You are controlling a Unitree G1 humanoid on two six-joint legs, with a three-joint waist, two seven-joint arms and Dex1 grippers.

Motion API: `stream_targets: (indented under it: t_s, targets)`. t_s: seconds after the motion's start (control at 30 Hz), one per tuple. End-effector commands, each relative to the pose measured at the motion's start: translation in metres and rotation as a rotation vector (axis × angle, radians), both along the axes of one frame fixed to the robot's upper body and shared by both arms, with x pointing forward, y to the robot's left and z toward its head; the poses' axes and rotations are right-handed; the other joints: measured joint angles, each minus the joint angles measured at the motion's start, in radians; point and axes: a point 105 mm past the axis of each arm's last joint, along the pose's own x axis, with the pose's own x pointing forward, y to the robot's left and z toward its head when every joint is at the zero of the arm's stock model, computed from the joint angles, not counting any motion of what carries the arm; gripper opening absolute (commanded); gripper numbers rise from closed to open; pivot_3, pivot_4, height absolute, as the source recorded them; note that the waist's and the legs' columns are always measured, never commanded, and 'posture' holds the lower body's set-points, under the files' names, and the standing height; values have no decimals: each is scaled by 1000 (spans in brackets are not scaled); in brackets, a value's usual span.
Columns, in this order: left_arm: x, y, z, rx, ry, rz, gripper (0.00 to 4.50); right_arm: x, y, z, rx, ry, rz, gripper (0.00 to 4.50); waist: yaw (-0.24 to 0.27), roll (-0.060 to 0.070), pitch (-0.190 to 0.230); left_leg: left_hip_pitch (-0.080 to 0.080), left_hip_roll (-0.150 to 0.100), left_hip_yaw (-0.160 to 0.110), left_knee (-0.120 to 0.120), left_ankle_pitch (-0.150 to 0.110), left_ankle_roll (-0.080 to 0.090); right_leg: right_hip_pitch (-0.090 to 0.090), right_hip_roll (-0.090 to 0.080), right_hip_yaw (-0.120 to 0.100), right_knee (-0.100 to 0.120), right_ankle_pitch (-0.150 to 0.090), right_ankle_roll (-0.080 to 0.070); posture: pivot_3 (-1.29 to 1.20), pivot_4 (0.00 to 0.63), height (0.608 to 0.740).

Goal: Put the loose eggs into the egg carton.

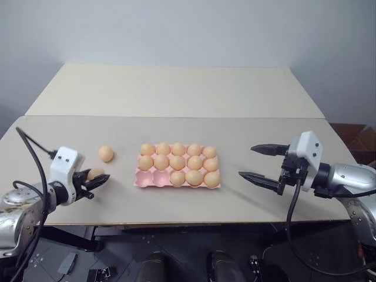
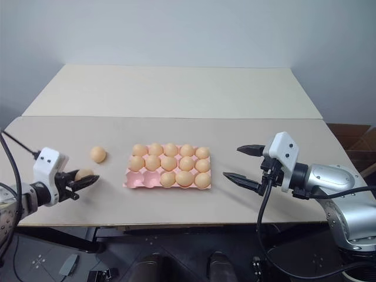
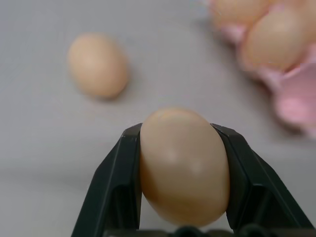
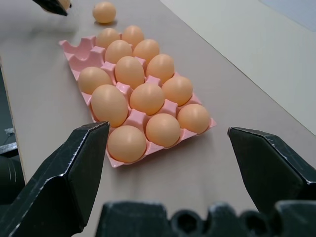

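Observation:
My left gripper [image 1: 97, 179] is shut on a pale orange-tan egg [image 3: 182, 165], held just above the table left of the carton. A second loose egg [image 1: 106, 153] lies on the table beyond that gripper, left of the carton. The pink egg carton [image 1: 143, 180] sits at the table's middle, with eggs in most cups and two cups bare at its near left corner. My right gripper [image 1: 258, 163] hovers open to the right of the carton, nothing between its fingers [image 4: 74, 173].
The carton rests on a beige table [image 1: 247, 132] whose front edge runs just below both grippers. A second, paler table [image 1: 176, 88] joins it behind. Dark cables hang from both arms below the table edge.

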Motion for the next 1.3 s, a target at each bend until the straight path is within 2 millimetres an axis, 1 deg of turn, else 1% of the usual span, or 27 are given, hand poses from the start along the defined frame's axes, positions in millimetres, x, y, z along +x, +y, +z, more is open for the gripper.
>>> stream_targets:
  t_s: [0.03, 0.1, 0.17, 0.23, 0.43, 0.5, 0.57, 0.73, 0.77, 0.9, 0.97, 1.13, 1.23, 1.3]
  targets:
    - [0, -43, 19, -20, -76, -234, 1774, -2, 6, 13, 12, -65, 15, 4500, 0, 0, 0, 0, 0, 0, 0, 0, 0, 0, 0, 0, 0, 0, 0, 0, 150, 740]
    - [3, -60, 18, -32, -75, -307, 1774, 0, 8, 13, 15, -70, 12, 4500, -3, 0, 0, 0, 0, 1, 0, 0, 0, 0, 0, 0, 0, 0, 0, 0, 150, 740]
    - [10, -78, 12, -33, -79, -356, 1774, 1, 11, 13, 19, -79, 7, 4500, -3, 0, 0, 0, -1, 1, 0, 0, 0, 0, 1, 0, 0, 0, 1, 0, 150, 740]
    - [13, -90, 8, -41, -77, -402, 1774, 1, 13, 13, 24, -86, 4, 4500, -5, 0, 0, 0, -1, 1, 0, 0, 0, 0, 1, 0, 0, 0, 1, 0, 150, 740]
    - [14, -112, -4, -46, -54, -492, 1774, 1, 15, 13, 35, -93, -9, 4500, -10, 0, 0, 0, -1, 1, 0, 0, 0, 0, 2, 1, 0, 1, 2, 0, 150, 740]
    - [15, -115, -5, -39, -50, -500, 1774, 0, 16, 14, 37, -95, -12, 4500, -8, 0, 0, 0, -1, 1, 0, 0, 0, 0, 2, 1, 0, 1, 2, 0, 150, 740]
    - [18, -113, -7, -23, -40, -483, 2476, 1, 15, 15, 40, -99, -17, 4500, -7, 0, 0, 0, -1, 1, 1, 0, 0, 0, 2, 1, 0, 1, 2, 0, 150, 740]
    - [13, -111, 3, -39, -74, -518, 4108, 1, 15, 17, 44, -106, -23, 4500, -8, 0, 0, 0, -1, 0, 1, 0, 0, 0, 2, 1, 0, 1, 2, 0, 150, 740]
    - [13, -109, 5, -34, -81, -508, 4450, 1, 15, 17, 45, -106, -23, 4500, -7, 0, 0, 0, -1, 0, 1, 0, 0, 0, 2, 1, 0, 1, 2, 0, 150, 740]
    - [15, -83, 20, -15, -131, -424, 4482, 0, 16, 17, 48, -106, -19, 4500, -11, 0, 0, 0, 0, 0, 1, 0, 0, 0, 2, 1, 0, 1, 2, 0, 150, 740]
    - [12, -70, 29, -12, -151, -391, 4482, 0, 16, 16, 49, -101, -12, 4500, -13, 0, 0, 0, 0, 0, 1, 0, 0, 0, 2, 1, 0, 1, 2, 0, 150, 740]
    - [-4, -16, 49, 30, -211, -288, 4482, -2, 15, 13, 39, -81, 5, 4500, -19, 0, 0, 0, 0, 0, 1, 0, 0, 0, 2, 1, 0, 1, 2, 0, 150, 740]
    - [-17, 8, 56, 64, -259, -246, 4482, -2, 13, 13, 36, -71, 21, 4500, -18, 0, 0, 0, 0, 0, 1, 0, 0, 0, 1, 0, 0, 0, 2, 0, 150, 740]
    - [-31, 24, 56, 74, -231, -236, 4482, -3, 11, 12, 34, -59, 34, 4500, -18, 0, 0, 0, 1, 0, 1, 0, 0, 0, 1, 0, 0, 0, 2, 0, 150, 740]
